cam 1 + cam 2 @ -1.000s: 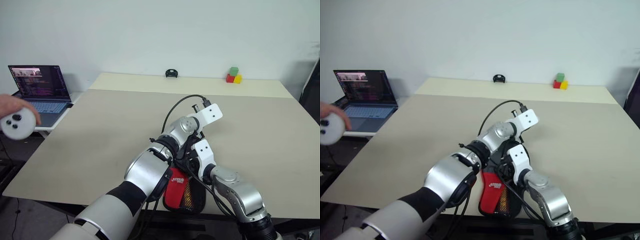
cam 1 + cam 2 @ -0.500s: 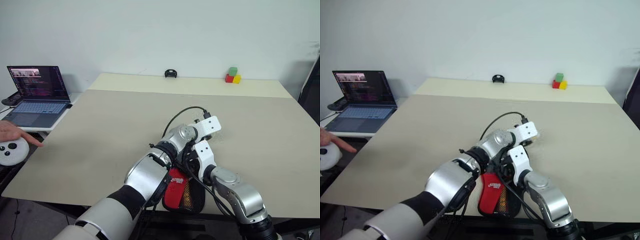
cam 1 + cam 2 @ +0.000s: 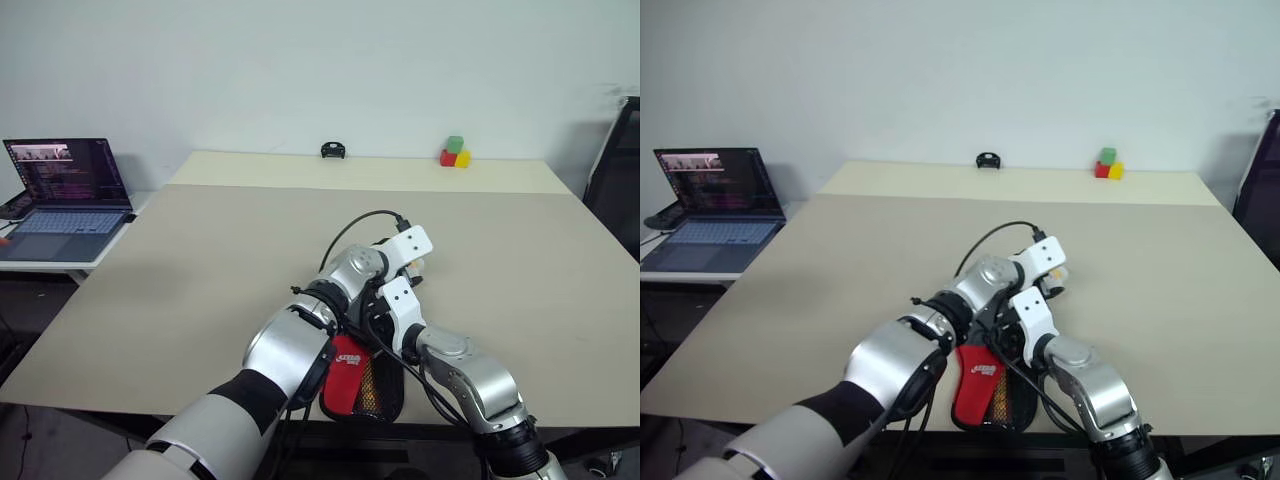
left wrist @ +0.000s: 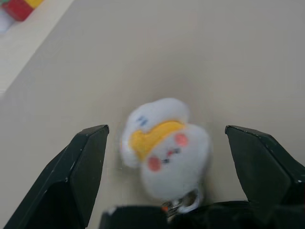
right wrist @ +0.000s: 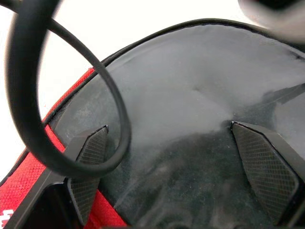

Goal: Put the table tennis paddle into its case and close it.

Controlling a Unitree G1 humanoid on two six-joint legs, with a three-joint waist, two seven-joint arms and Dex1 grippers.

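Around the black-and-red fabric case (image 3: pixel 362 382) at the near edge of the beige table (image 3: pixel 200 270), broad bare tabletop lies open. Far beyond it stand small coloured blocks (image 3: pixel 452 153) and a small black object (image 3: pixel 333 150); both arms crowd over the case.

light: bright and even, soft over the table (image 3: pixel 200 260) | shadows: a faint one is seen under the arms | glare: a soft sheen on the black of the case | blur: the charm (image 4: pixel 164 150) is fuzzy up close; the cable (image 5: pixel 57 95) is soft where nearest, the case (image 5: pixel 190 95) fairly sharp
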